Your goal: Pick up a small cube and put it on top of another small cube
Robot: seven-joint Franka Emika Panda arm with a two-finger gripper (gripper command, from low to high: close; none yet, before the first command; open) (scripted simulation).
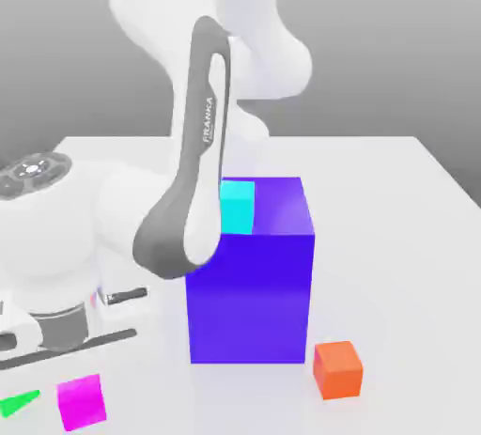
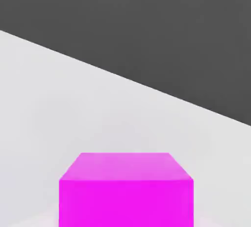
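End effector [image 1: 81,397] closed on magenta cube [image 2: 126,202]

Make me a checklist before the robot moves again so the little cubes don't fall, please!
1. Pink cube in sight of the hand view: ok
2. Pink cube gripped tightly: cannot tell
3. Orange cube has nothing on top: ok
4. Blue cube rests on the big block: ok
5. Orange cube has a small cube stacked on it: not ok
6. Which cube is the stacking spot: cannot tell
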